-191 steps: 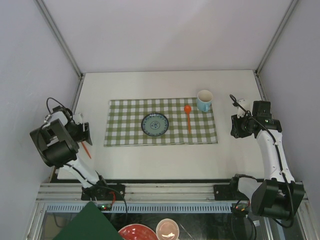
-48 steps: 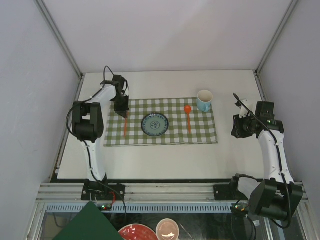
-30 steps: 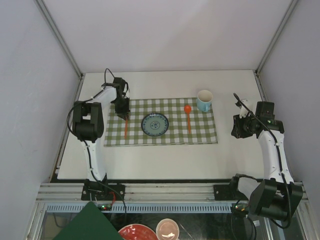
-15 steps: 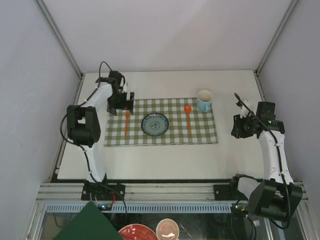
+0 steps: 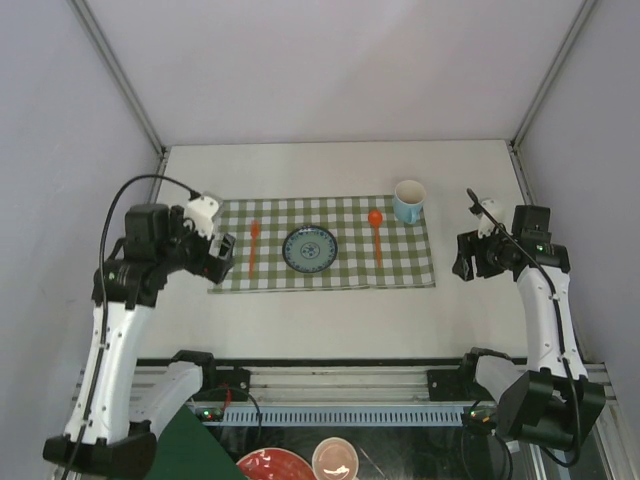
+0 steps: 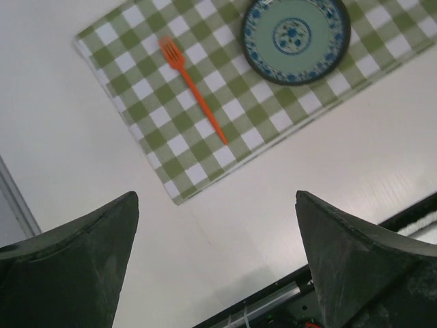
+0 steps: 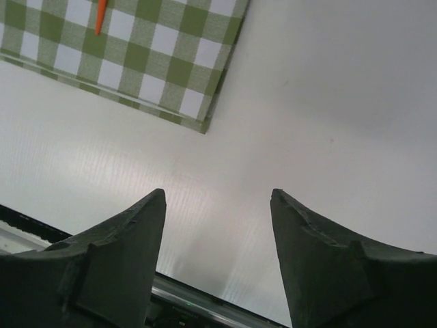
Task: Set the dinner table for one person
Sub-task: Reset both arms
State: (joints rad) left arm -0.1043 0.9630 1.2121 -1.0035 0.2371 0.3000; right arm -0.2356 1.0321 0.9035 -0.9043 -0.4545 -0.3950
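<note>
Fork (image 5: 253,246) is laid left of the plate (image 5: 309,248), spoon (image 5: 376,232) and cup (image 5: 408,201) right of it. Left gripper (image 6: 216,198) and right gripper (image 7: 217,193) are held open, empty, well apart from the plate.

Bright, even, diffuse light casts faint shadows; focus sharp.

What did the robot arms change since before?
The left pincer carried the orange fork onto the checked cloth, left of the plate, let go, and drew back toward the near left. The plate, spoon and cup stayed put; the right pincer hardly moved.
</note>
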